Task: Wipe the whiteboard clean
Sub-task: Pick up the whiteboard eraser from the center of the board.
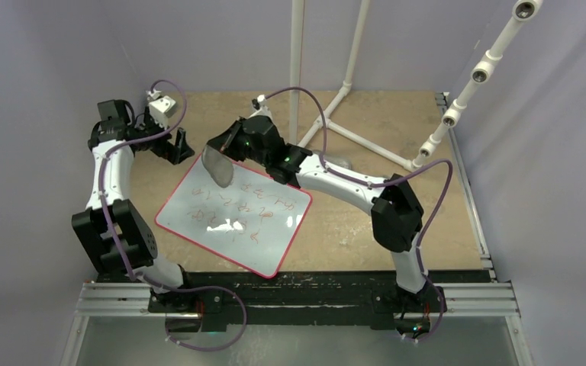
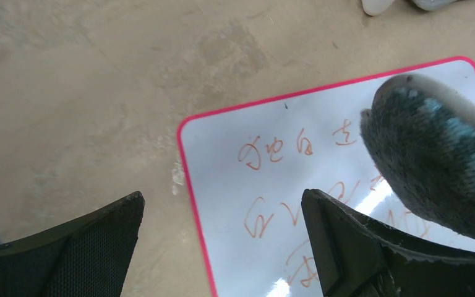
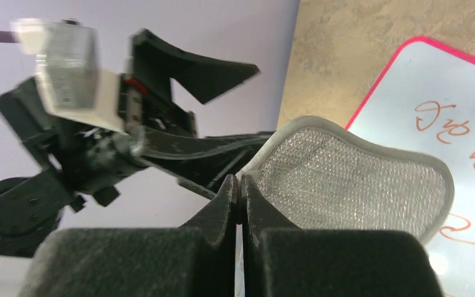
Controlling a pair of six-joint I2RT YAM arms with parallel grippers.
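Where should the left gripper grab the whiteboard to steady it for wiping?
Likely the whiteboard's red-rimmed left edge, a little nearer than its far corner, coming in low from the table side. The board lies flat and thin, so only the rim offers a hold; the open left gripper hangs over that edge, and the right gripper's eraser crowds the corner itself.
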